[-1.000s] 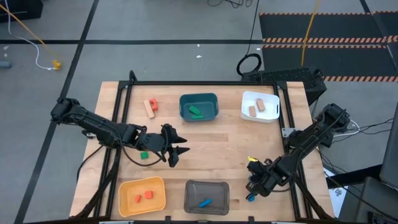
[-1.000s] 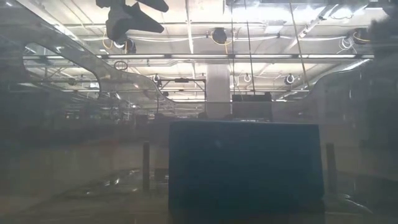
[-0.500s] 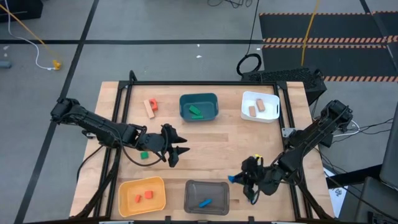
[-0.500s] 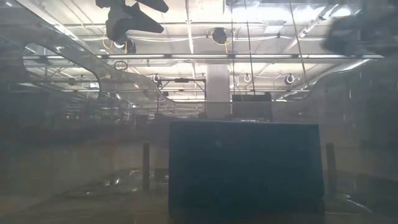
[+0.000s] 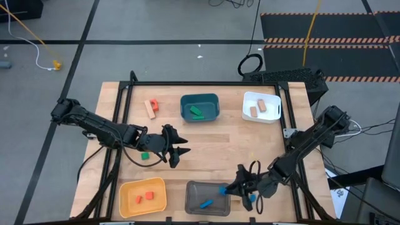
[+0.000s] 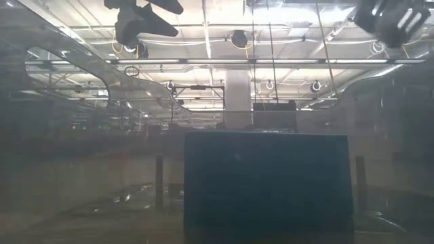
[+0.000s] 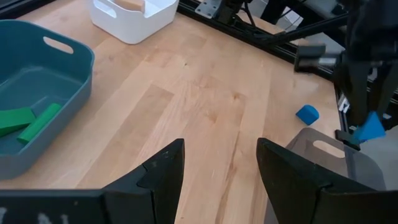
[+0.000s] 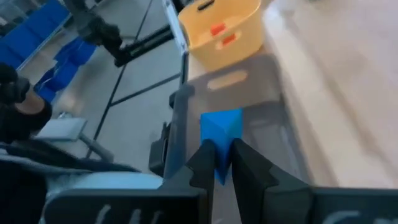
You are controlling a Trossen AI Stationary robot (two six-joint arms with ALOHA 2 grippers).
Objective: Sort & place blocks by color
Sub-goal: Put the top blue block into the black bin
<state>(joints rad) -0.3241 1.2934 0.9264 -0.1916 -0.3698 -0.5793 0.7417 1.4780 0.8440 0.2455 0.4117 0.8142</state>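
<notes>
Right fingers [image 8: 222, 163] pinched on a blue block [image 8: 221, 132], over the rim of the grey bin [image 5: 195, 190], yellow bin [image 8: 219, 28] beyond. Left fingers [image 7: 217, 163] half open, holding nothing, above bare bench [image 7: 205, 93]; another blue block [image 7: 306, 114] well ahead, just beside the grey bin.

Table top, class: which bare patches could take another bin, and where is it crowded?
Bare wood lies between the teal bin, white bin and grey bin, mid-table. Crowded spots: the right hand carrying a blue block at the grey bin's rim, and the left hand near the green block.
</notes>
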